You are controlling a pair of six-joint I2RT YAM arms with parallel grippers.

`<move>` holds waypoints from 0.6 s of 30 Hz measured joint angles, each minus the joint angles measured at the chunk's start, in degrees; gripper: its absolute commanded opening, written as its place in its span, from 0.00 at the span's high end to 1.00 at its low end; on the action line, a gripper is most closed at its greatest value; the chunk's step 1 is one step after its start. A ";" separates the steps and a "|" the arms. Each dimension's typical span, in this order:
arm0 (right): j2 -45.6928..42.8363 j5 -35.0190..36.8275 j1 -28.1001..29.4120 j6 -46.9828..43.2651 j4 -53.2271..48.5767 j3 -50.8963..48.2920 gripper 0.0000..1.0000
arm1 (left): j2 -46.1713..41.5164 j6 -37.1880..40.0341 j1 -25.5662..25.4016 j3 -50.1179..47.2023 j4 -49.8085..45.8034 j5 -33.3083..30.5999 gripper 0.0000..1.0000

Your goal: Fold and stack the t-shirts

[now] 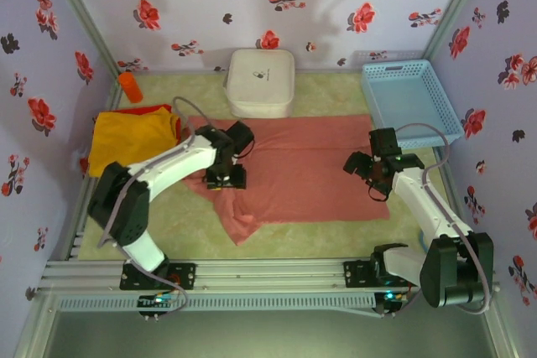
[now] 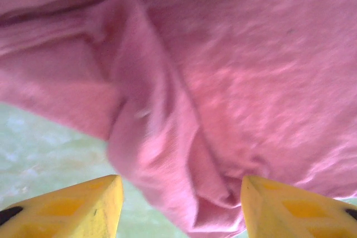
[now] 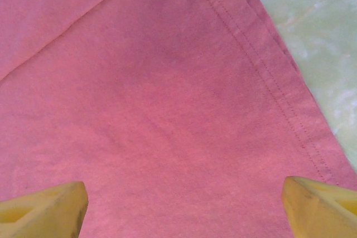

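The t-shirts were in two places. The yellow-orange one (image 1: pixel 132 140) lay bunched by the left wall with a red one (image 1: pixel 156 109) peeking out along its far edge. The salmon-pink one (image 1: pixel 310 165) was spread wide across the middle of the table, its near-left corner trailing in a rumpled point.

On to the containers! A white box (image 1: pixel 261 81) with rounded corners sat at the back centre with its lid down, so its contents could not be told, and its front edge was just at the pink shirt's far hem. The light blue basket (image 1: pixel 409 98) stood in the back right corner, its slatted walls and floor in plain sight.

The left gripper (image 1: pixel 225 176) was down over the pink shirt's crumpled left side. In the left wrist view its yellow fingers (image 2: pixel 95 199) stood apart, a thick fold of cloth lying between them but not pinched. The right gripper (image 1: pixel 370 175) hung over the shirt's right edge with its jaws spread wide, holding nothing, and the stitched hem ran down to its right finger in the right wrist view.

All this was on a pale green mat (image 1: pixel 336 232). A small orange cylinder (image 1: pixel 130 87) lay at the back left, and lilac walls (image 1: pixel 168 6) printed with red flowers closed in three sides.
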 measured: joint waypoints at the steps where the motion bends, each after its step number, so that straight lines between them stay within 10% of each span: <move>1: 0.11 -0.26 0.00 0.00 0.28 0.00 0.10 | -2.73 -0.15 0.92 -2.27 -0.26 0.13 0.44; 18: 3.54 -2.34 0.00 0.00 2.25 0.00 0.10 | -18.27 -9.77 7.43 -29.18 18.34 9.38 0.54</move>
